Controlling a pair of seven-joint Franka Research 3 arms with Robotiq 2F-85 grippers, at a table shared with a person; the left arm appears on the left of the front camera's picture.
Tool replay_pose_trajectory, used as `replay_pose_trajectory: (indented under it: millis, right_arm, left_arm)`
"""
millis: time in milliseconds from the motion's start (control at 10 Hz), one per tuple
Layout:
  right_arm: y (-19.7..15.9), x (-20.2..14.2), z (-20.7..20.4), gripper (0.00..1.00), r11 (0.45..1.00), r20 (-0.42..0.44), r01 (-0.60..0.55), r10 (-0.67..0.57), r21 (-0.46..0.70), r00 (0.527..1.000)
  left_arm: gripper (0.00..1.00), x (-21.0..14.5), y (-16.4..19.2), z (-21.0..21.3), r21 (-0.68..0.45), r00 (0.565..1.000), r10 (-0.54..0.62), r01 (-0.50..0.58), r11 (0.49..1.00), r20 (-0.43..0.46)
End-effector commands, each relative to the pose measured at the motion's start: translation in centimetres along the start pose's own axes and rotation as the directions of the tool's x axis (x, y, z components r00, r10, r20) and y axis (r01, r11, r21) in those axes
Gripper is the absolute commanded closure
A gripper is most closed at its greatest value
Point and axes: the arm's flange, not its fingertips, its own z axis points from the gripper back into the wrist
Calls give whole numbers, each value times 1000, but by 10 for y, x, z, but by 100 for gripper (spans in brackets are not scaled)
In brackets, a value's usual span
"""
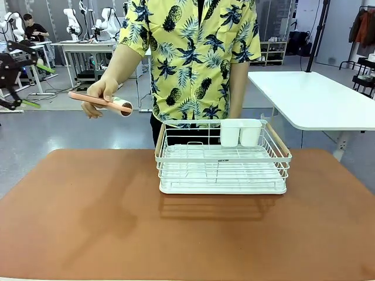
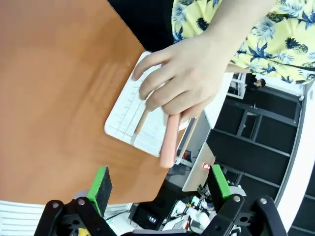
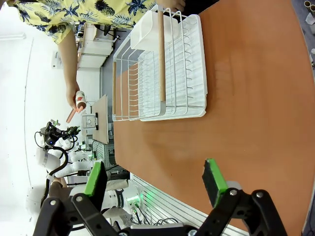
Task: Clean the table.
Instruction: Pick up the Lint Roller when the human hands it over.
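The reddish-brown table (image 1: 88, 222) spreads across the front view, with a white wire rack (image 1: 222, 167) standing on its far middle. A person's hand (image 1: 101, 93) holds a lint roller (image 1: 111, 103) with a pink handle in the air beyond the table's far left edge. My left gripper (image 1: 36, 85) hangs open at the far left, pointing toward that hand. In the left wrist view the pink handle (image 2: 169, 140) ends just ahead of the open left gripper (image 2: 160, 184), not touching it. My right gripper (image 3: 155, 179) stands open above the table (image 3: 256, 98), holding nothing.
Two white cups (image 1: 240, 132) sit in the rack's far right corner. The rack has wooden side handles (image 1: 277, 139). A white-topped table (image 1: 316, 93) stands beyond the far right corner. The person stands at the far edge behind the rack.
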Motion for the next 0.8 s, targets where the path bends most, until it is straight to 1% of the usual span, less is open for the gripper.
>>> replay_pose_trajectory:
  millis: [0,200,400,600,700]
  right_arm:
    - [2,-2,3,0,1000,-8,-13,13,4,1000]
    - [2,-2,3,0,1000,-8,-13,13,4,1000]
    - [2,-2,3,0,1000,-8,-13,13,4,1000]
    - [2,-2,3,0,1000,-8,-13,13,4,1000]
    - [2,-2,3,0,1000,-8,-13,13,4,1000]
  left_arm:
    - [0,-12,-3,-19,-49,996,34,-30,998,80]
    - [0,-20,-1,-42,-49,994,67,-64,997,82]
    - [0,-26,2,-60,-38,995,43,-40,998,90]
    - [0,-25,8,-74,-24,993,44,-42,999,108]
    - [0,-23,10,-77,-34,993,59,-56,998,98]
